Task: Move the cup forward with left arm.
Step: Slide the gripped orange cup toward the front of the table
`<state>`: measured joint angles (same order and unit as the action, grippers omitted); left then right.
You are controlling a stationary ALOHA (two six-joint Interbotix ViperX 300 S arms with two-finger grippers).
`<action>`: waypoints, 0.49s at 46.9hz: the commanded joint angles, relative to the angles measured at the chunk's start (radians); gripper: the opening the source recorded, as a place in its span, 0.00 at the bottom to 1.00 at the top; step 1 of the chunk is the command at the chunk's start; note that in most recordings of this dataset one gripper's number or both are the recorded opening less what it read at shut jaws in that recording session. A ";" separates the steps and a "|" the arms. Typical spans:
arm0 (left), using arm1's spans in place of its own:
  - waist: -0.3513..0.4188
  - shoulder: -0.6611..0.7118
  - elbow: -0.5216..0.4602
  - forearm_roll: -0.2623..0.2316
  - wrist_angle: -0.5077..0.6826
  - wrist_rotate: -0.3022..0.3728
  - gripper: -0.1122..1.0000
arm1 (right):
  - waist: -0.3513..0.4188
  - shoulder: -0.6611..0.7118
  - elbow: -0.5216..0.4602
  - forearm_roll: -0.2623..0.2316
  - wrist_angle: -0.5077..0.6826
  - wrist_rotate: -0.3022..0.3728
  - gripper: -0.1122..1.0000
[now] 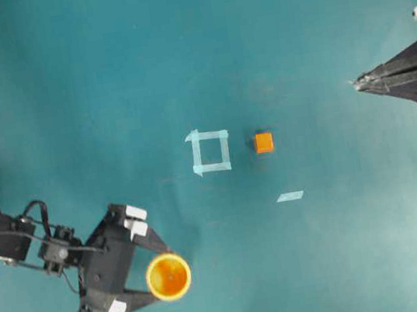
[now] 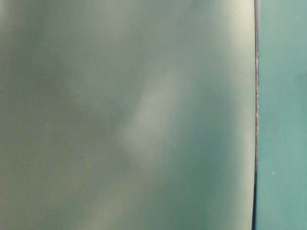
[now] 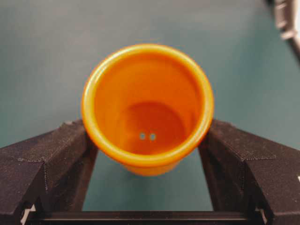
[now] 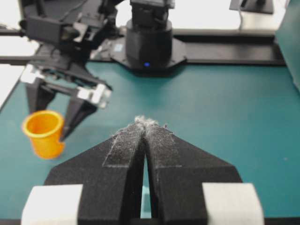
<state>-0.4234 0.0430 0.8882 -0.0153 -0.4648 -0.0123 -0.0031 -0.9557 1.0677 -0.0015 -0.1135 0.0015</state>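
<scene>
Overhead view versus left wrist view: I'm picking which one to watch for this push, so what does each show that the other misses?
Only the overhead view shows the tape square, the orange cube, a loose tape strip and the right gripper, shut at the right edge. Only the left wrist view shows the two small marks on the cup's inside bottom. Both show the cup upright between the fingers of the left gripper on the teal table.
</scene>
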 commanded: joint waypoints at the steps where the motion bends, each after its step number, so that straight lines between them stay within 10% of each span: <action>1: -0.021 -0.003 -0.034 -0.003 -0.002 -0.005 0.69 | 0.000 0.003 -0.034 0.003 -0.003 0.002 0.10; 23: -0.091 0.002 -0.049 -0.008 0.006 -0.009 0.69 | -0.002 0.003 -0.034 0.003 -0.003 0.014 0.10</action>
<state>-0.5031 0.0552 0.8636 -0.0184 -0.4541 -0.0215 -0.0031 -0.9557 1.0677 0.0000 -0.1120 0.0138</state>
